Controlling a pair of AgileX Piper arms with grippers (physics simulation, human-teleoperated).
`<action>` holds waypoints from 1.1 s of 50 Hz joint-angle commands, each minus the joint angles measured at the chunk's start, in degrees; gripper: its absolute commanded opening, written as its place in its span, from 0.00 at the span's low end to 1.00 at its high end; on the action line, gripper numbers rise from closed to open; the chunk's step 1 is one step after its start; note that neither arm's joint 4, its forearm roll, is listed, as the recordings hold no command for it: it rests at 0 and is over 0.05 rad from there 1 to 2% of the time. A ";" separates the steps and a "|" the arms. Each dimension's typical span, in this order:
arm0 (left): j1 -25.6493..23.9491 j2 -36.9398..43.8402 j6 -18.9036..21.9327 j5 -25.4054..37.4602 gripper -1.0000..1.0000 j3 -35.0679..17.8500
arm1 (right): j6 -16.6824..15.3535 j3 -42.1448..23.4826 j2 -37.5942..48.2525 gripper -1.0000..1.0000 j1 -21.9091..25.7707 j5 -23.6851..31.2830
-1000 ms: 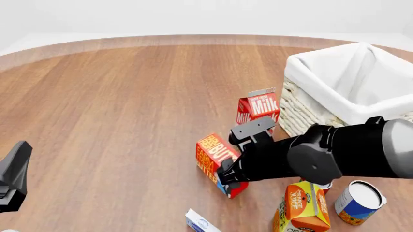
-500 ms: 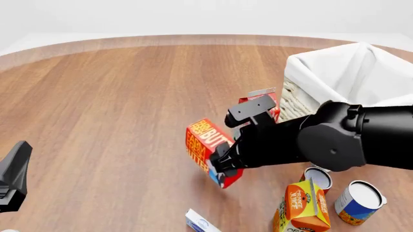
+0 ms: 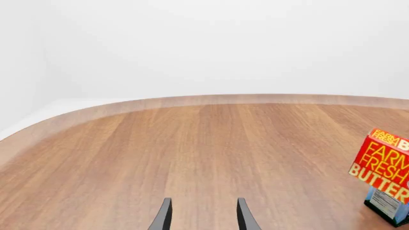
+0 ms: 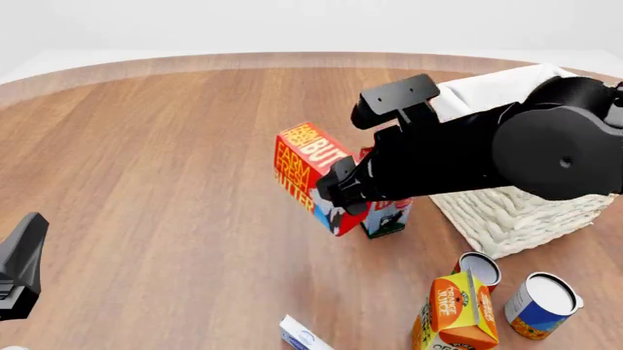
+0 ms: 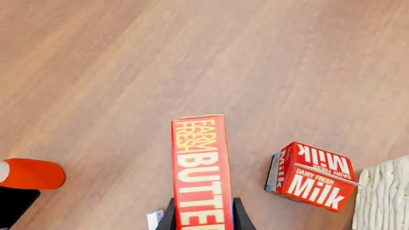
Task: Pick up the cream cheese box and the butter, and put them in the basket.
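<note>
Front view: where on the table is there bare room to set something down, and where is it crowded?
Bare wood spans the table from the far rim down to the left tool, left of the lifted butter. Crowded: the near right, with milk carton, basket, juice carton, two cans and cream cheese box.

The butter (image 4: 309, 171) is a red carton with an orange side and the words "FARM FRESH BUTTER" on it; it is tilted and up in the air above the worktop (image 4: 175, 160), pinched at its lower end by the right tool (image 4: 341, 195). The cream cheese box (image 4: 303, 336) is small, flat, white and light blue, and it lies on the worktop at the near edge, well apart from the butter. The basket (image 4: 506, 211) is big, cream-white and woven with a white cloth folded over its rim, and it stands on the worktop to the right of the butter.
</note>
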 commanded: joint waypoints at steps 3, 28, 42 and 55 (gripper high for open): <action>0.00 0.00 0.00 0.00 1.00 0.00 | -0.76 -6.87 -2.96 0.00 -0.60 4.23; 0.02 -0.01 -0.02 0.00 1.00 0.00 | -3.10 -9.77 -6.60 0.00 -3.59 3.35; 0.01 -0.01 0.00 0.04 1.00 -0.04 | -4.63 -11.66 -10.01 0.00 -9.08 4.74; 0.00 -0.03 -0.01 0.07 1.00 -0.06 | -5.89 -18.95 -14.62 0.00 -12.50 10.31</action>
